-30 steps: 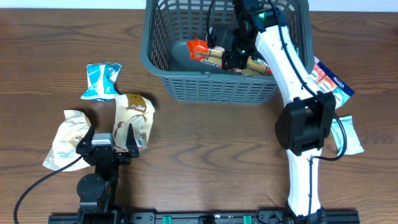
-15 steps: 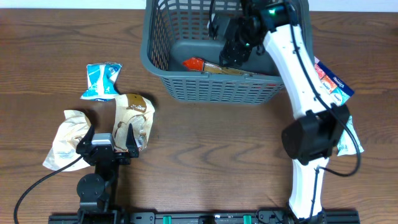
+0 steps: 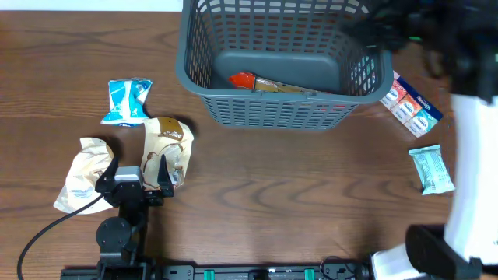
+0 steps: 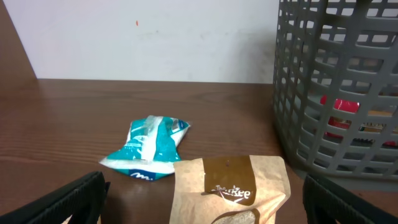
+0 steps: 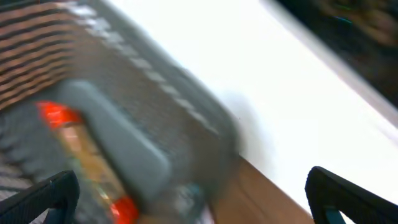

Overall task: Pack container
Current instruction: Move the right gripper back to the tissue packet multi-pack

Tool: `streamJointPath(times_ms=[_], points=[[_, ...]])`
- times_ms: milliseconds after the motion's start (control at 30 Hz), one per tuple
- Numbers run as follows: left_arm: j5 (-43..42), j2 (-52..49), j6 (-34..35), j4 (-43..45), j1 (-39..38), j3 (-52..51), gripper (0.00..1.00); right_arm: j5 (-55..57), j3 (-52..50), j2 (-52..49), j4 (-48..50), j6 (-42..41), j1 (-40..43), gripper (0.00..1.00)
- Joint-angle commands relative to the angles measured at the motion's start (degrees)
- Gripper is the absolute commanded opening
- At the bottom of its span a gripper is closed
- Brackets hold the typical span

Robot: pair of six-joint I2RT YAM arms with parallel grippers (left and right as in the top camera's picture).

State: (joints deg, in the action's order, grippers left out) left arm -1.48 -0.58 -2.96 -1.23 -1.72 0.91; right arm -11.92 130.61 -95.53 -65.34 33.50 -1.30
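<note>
White arm (image 3: 476,171), black joints

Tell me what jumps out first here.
The big grey container stands at the far middle of the table, one orange-tipped packet on its floor. A teal packet, a brown packet and a cream packet lie loose at left. The right arm is a blur at far right.

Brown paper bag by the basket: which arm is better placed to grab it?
Probably left: its open end effector sits at the brown paper bag; the right arm is past the basket.
</note>
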Motion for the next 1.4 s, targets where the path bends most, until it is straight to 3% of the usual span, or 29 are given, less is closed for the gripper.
streamJointPath(times_ms=[0, 133, 300, 833, 967, 1100, 1367], points=[[-0.5, 0.3, 0.1, -2.6, 0.0, -0.7, 0.99, 5.1, 0.6, 2.4, -1.8, -9.3, 6.9, 0.99], [-0.4, 0.3, 0.1, -2.6, 0.0, -0.7, 0.99, 6.4, 0.6, 1.8, -10.3, -10.8, 15.3, 0.99], [-0.4, 0.3, 0.1, -2.6, 0.0, -0.7, 0.99, 5.7, 0.6, -3.8, -22.0, -3.7, 22.2, 0.99], [-0.5, 0.3, 0.3, -2.6, 0.0, -0.7, 0.99, -0.5, 0.6, -16.1, -23.1, -4.8, 25.1, 0.99], [-0.4, 0.3, 0.3, -2.6, 0.0, -0.7, 0.99, 0.5, 0.6, -16.2, -19.6, 3.8, 24.3, 0.99], [-0.4, 0.3, 0.3, -2.6, 0.0, -0.7, 0.99, 1.4, 0.6, -17.1, -14.6, 6.2, 24.1, 0.99], [-0.4, 0.3, 0.3, -2.6, 0.0, -0.7, 0.99, 3.1, 0.6, -25.1, -14.2, 19.5, 21.8, 0.99]])
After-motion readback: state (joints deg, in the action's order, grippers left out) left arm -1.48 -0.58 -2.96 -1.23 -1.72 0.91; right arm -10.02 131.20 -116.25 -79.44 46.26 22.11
